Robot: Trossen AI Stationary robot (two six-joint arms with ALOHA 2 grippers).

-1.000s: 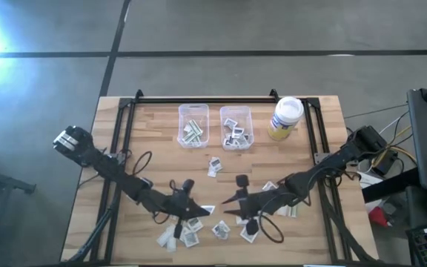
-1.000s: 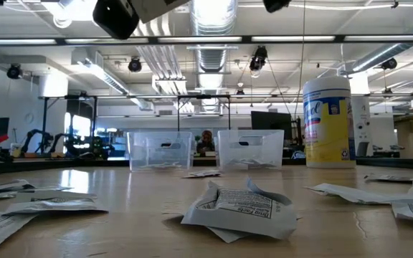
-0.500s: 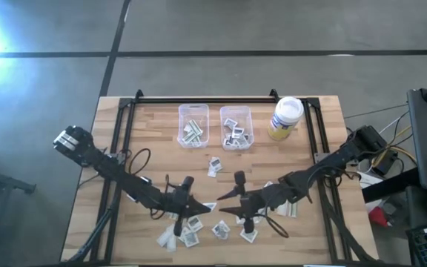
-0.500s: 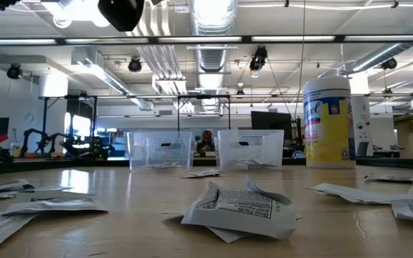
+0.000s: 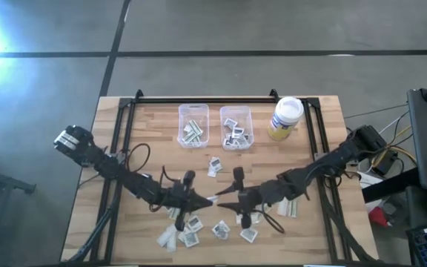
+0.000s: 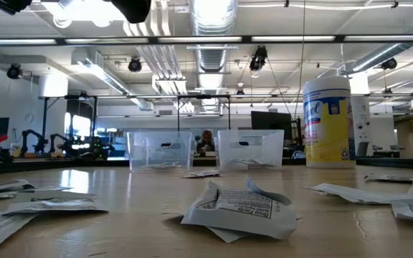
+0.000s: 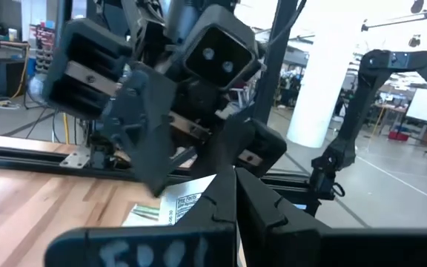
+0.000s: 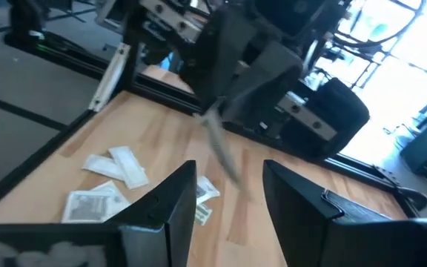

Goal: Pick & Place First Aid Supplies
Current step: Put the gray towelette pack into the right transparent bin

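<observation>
Packet [image 5: 210,199] pinched in my left gripper [image 5: 202,200], jaws pressed on it, raised mid-table; my right gripper [image 5: 217,205] faces it, jaws spread. More packets [image 5: 191,231] litter the near wooden table [image 5: 154,133]; two clear bins [image 5: 193,126], a jar [image 5: 285,119] far side, workshop room behind.

Both arms reach inward, grippers nearly meeting above the table's near-centre.
Left gripper [image 5: 204,200] fingers pressed together; right gripper [image 5: 221,202] jaws spread, apparently facing it tip to tip.
</observation>
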